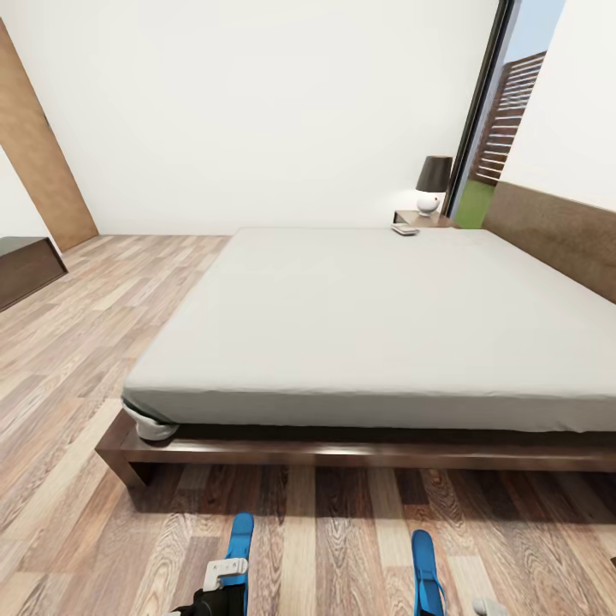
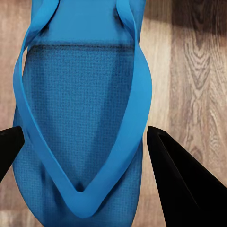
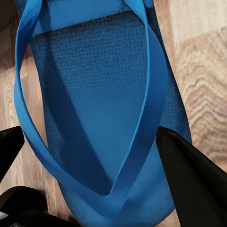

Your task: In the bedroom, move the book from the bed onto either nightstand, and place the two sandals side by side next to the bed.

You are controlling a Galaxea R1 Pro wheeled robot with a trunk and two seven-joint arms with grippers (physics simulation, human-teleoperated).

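**Both sandals held above the floor at the foot of the bed**

From the head view I see one blue sandal [image 1: 240,545] at about 7 o'clock and the other sandal [image 1: 425,565] at about 5 o'clock, both held above the wood-plank floor [image 1: 342,530] and well apart, each pointing toward the bed [image 1: 368,325]. The off-white mattress fills the middle of the room on a dark frame. At about 1 o'clock, past the far corner, stands the nightstand [image 1: 419,218] with its dark-shaded lamp [image 1: 433,184]. A small pale object [image 1: 405,228] lies at the mattress edge beside it; I cannot make out whether it is the book.

A dark cabinet [image 1: 26,265] is cut off at 9 o'clock.

My left gripper [image 2: 82,156] holds its sandal [image 2: 80,109], fingers on either side of the sole. The right gripper [image 3: 90,161] likewise holds its sandal [image 3: 104,94].
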